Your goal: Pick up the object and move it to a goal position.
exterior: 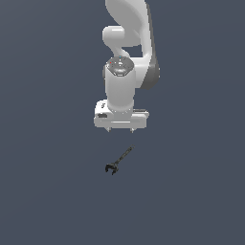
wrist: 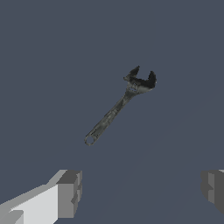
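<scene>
Hovering over the worktop (exterior: 48, 191), gripper (exterior: 120, 129) has jaws spread wide, gripping nothing; small black tool (exterior: 118, 161) lies flat just beyond them, untouched, forked head away from the arm.

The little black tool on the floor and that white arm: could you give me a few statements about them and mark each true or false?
1. The tool lies on the dark surface, apart from the gripper. True.
2. The fingers are clamped on the tool's shaft. False: they stand wide apart, with nothing between them.
3. The tool has a slim straight shaft with a forked head at one end. True.
4. In the exterior view the tool lies straight up and down the picture. False: it lies slanted, with its forked head toward the exterior view's lower left.
5. Several other objects lie around the tool. False: only the tool is seen on the surface.
</scene>
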`<action>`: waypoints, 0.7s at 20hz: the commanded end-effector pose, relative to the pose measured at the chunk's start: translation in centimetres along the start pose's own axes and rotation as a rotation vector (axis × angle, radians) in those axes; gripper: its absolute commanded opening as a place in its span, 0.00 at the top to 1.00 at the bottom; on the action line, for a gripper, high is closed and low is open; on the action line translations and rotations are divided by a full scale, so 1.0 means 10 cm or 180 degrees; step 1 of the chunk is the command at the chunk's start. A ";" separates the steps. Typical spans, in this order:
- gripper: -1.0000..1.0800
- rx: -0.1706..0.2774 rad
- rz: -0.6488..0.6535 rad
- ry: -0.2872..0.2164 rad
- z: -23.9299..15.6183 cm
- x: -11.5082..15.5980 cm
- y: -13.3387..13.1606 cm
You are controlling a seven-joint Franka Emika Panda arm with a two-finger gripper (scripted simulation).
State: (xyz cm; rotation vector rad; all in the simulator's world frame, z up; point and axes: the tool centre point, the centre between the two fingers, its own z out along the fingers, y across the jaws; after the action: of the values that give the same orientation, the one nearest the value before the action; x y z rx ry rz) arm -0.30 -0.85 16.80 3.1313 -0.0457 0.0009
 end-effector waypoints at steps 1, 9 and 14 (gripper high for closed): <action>0.04 0.0000 0.0000 0.0000 0.00 0.00 0.00; 0.04 0.0037 0.0029 -0.0073 0.01 -0.06 0.01; 0.04 0.0037 0.0031 -0.0073 0.01 -0.06 0.01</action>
State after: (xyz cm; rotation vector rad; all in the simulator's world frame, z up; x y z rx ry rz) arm -0.88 -0.96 16.70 3.1428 -0.0610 -0.0346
